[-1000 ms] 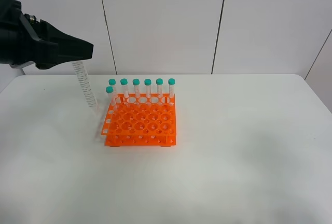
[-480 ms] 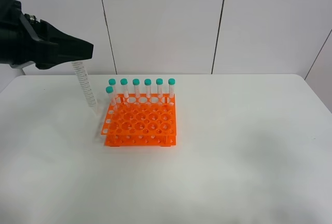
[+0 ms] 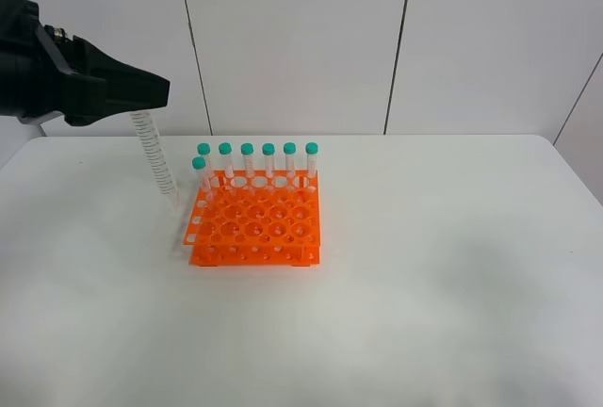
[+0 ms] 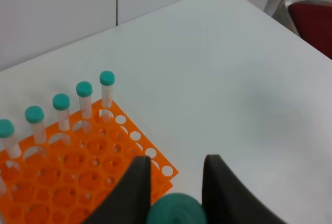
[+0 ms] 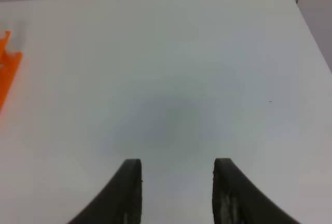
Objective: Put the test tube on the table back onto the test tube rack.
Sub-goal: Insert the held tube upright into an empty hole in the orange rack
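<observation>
PLACE: laboratory-style test bench | EVIDENCE: orange test tube rack [image 3: 254, 223] holding a row of teal-capped tubes [image 3: 268, 160] | bare white surface [image 3: 433, 266] | plain white wall panels [image 3: 292, 40] behind

In the high view the left arm [image 3: 42, 77] is cut by the left edge, and the left gripper [image 3: 155, 87] hides the cap of the test tube [image 3: 155, 157]. The tube's tip does not touch the table [image 3: 424, 266]. The right wrist view shows only a corner of the test tube rack [image 5: 8, 71].
</observation>
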### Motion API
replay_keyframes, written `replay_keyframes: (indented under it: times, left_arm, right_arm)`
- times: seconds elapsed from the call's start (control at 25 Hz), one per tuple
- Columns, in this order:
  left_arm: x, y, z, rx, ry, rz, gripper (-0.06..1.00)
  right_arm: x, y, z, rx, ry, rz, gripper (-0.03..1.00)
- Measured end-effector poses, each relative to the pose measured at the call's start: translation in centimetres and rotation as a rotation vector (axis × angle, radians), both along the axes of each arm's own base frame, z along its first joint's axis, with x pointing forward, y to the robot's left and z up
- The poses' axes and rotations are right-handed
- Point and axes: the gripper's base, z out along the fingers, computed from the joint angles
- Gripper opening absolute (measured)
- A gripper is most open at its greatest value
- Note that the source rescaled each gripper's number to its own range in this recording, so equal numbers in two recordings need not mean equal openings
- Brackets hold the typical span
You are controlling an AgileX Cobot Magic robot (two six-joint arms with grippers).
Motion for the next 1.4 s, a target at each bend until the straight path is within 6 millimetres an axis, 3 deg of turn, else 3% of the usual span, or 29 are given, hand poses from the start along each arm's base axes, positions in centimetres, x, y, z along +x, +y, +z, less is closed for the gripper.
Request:
replay_keyframes:
  times: [1.0,1.12,1.4]
  left_arm:
    - [0.7,0.4,0.3,-0.009,-0.070,0.073,0.00]
    - [1.4,0.6,0.0,0.012,-0.073,0.116,0.00]
    - [5.1,0.6,-2.5,0.060,-0.038,0.230,0.00]
  right_arm:
    - [0.0,0.0,0.0,0.000,0.000,0.000,0.39]
    - [0.0,0.0,0.0,0.000,0.000,0.000,0.39]
    - [0.0,0.0,0.0,0.000,0.000,0.000,0.39]
